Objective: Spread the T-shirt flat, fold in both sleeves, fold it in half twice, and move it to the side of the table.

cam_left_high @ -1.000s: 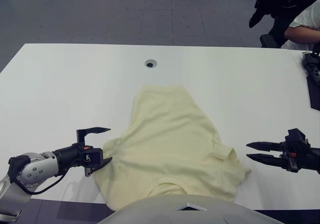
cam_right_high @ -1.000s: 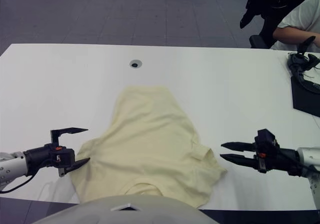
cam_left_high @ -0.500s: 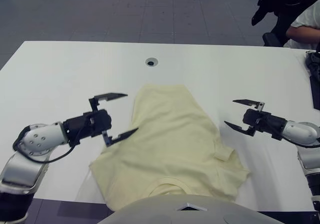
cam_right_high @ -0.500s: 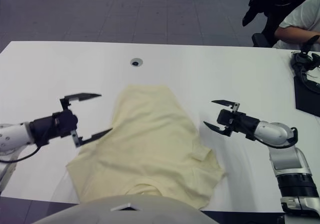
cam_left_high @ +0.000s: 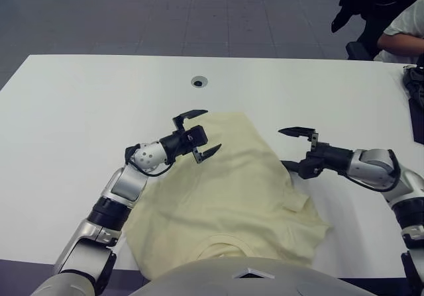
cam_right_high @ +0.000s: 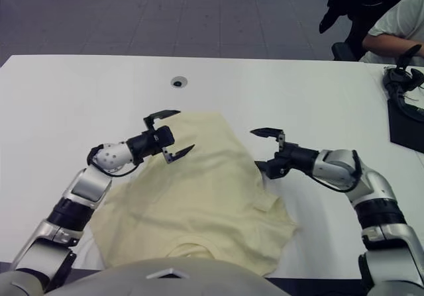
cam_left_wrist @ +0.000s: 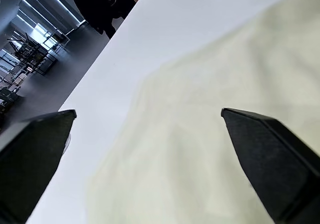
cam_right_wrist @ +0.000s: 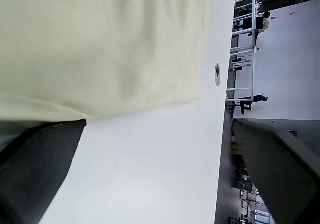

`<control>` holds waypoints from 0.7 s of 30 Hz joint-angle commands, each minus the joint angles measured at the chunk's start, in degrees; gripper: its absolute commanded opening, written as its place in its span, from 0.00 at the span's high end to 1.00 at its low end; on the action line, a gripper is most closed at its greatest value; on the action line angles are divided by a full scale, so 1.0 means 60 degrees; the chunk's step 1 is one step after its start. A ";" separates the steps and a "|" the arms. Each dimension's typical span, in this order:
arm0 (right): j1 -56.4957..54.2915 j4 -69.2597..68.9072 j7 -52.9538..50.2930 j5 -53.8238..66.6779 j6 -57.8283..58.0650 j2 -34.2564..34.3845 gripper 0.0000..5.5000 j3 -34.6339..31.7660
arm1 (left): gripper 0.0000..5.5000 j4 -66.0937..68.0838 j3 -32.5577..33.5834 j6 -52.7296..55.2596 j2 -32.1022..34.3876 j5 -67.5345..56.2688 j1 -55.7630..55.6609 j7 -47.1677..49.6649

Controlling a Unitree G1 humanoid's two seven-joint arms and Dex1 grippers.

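So the left gripper (cam_left_high: 212, 129) hangs over the far-left edge of the T-shirt (cam_left_high: 232, 197) with its fingers wide apart and nothing in them. My guess is it's lining up to pinch that hem corner. The T-shirt itself is pale yellow and lies rumpled on the table (cam_left_high: 79, 110). Its collar end is at the robot's side and the body bunches narrower toward the far end, so it's not spread flat yet and no sleeve is folded. The right gripper (cam_left_high: 283, 147) sits at the T-shirt's right edge, about level with the left one. Its fingers are apart too, the lower one down close to the fabric, though I can't tell if it actually touches. Having one on each side makes sense to me: grab both edges and pull outward to flatten the thing. The table is plain glossy white, with a small round cable hole (cam_left_high: 198, 81) just beyond the T-shirt's far end and some black gear (cam_right_high: 404, 120) well off to the T-shirt's right. Past the T-shirt and the table it's grey tiled floor (cam_left_high: 165, 11).
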 commanded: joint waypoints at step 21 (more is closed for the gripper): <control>-0.1456 0.0541 -0.2130 -0.0287 -0.0852 0.2563 0.02 0.2164 | 0.02 0.0038 -0.0261 -0.0752 0.0340 0.0652 0.1043 -0.0246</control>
